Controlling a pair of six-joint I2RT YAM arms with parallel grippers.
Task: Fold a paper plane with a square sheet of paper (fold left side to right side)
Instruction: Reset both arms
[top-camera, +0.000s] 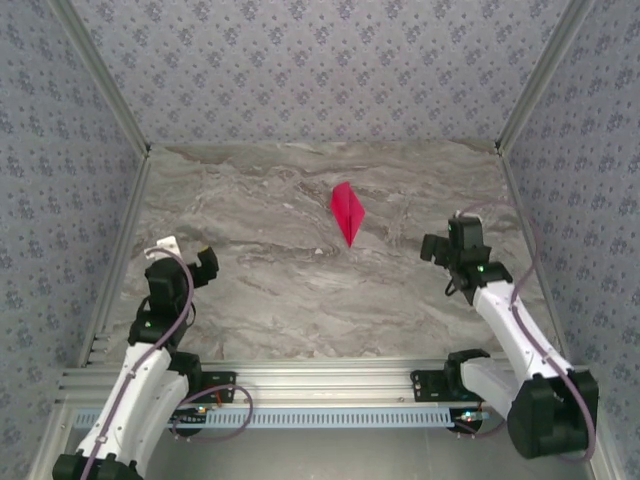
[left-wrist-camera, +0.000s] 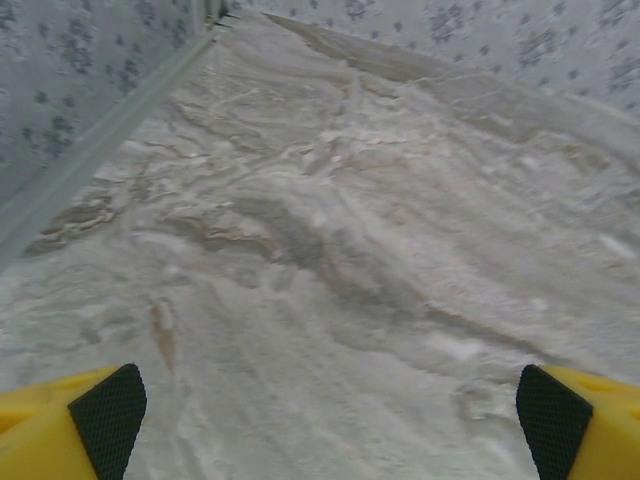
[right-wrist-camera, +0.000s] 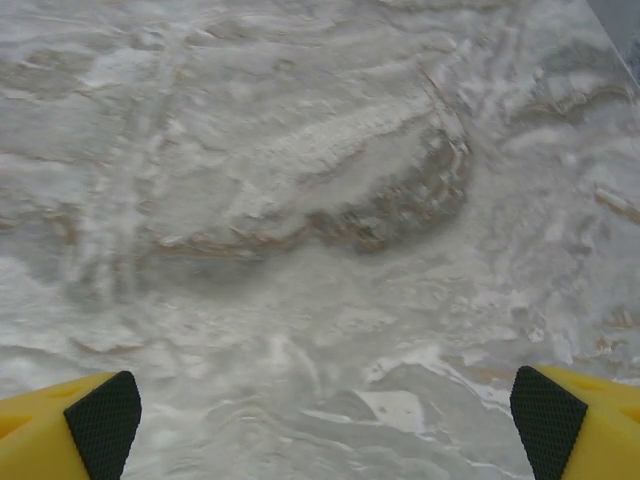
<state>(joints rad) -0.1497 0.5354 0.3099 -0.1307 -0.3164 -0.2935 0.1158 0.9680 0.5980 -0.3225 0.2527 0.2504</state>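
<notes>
The left gripper (left-wrist-camera: 330, 418) stands wide and holds nothing, its black pads (left-wrist-camera: 108, 408) far apart above the marbled tabletop (top-camera: 260, 290). Ahead of it and off to its right, well apart, the paper plane (top-camera: 347, 212) lies flat, a narrow magenta dart with its tip toward the arms. The right gripper (right-wrist-camera: 325, 418) is also spread wide and empty; the plane lies ahead to its left.

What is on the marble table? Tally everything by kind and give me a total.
Paper plane, magenta-pink: 1
Grippers, both open: 2 (left gripper, right gripper)
Total: 3
</notes>
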